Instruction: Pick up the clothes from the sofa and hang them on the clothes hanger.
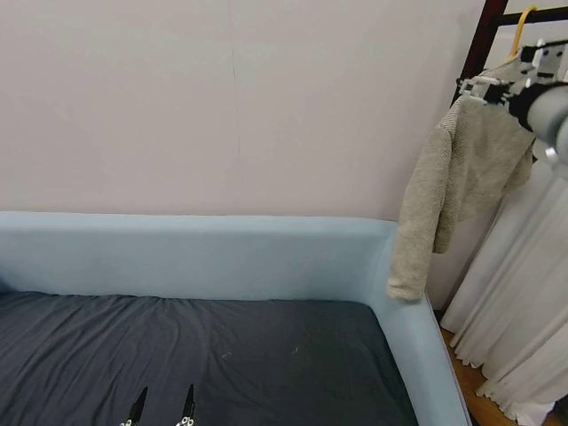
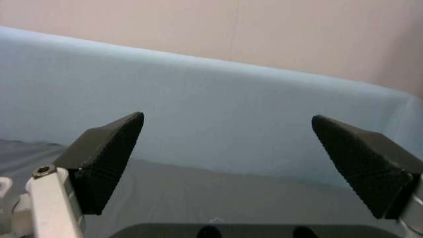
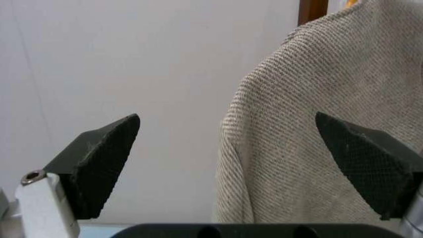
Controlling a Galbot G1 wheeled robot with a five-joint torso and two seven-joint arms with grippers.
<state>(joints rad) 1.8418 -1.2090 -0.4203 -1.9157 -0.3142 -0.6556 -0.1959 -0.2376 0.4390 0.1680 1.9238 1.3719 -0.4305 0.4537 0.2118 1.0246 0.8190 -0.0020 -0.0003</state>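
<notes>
A beige knit sweater (image 1: 461, 173) hangs on a yellow hanger (image 1: 524, 22) from the dark wooden clothes rack (image 1: 484, 35) at the upper right, one sleeve drooping past the sofa's corner. My right gripper (image 1: 497, 86) is raised beside the sweater's shoulder; in the right wrist view it (image 3: 238, 163) stands open, with the sweater (image 3: 310, 139) just beyond its fingers, not clamped. My left gripper (image 1: 160, 413) sits low over the sofa seat and is open (image 2: 228, 163) with nothing between its fingers.
The light blue sofa (image 1: 222, 257) with a dark grey seat cushion (image 1: 195, 355) spans the lower view against a plain wall. White curtains (image 1: 519, 302) hang at the right, over a strip of wooden floor (image 1: 475, 390).
</notes>
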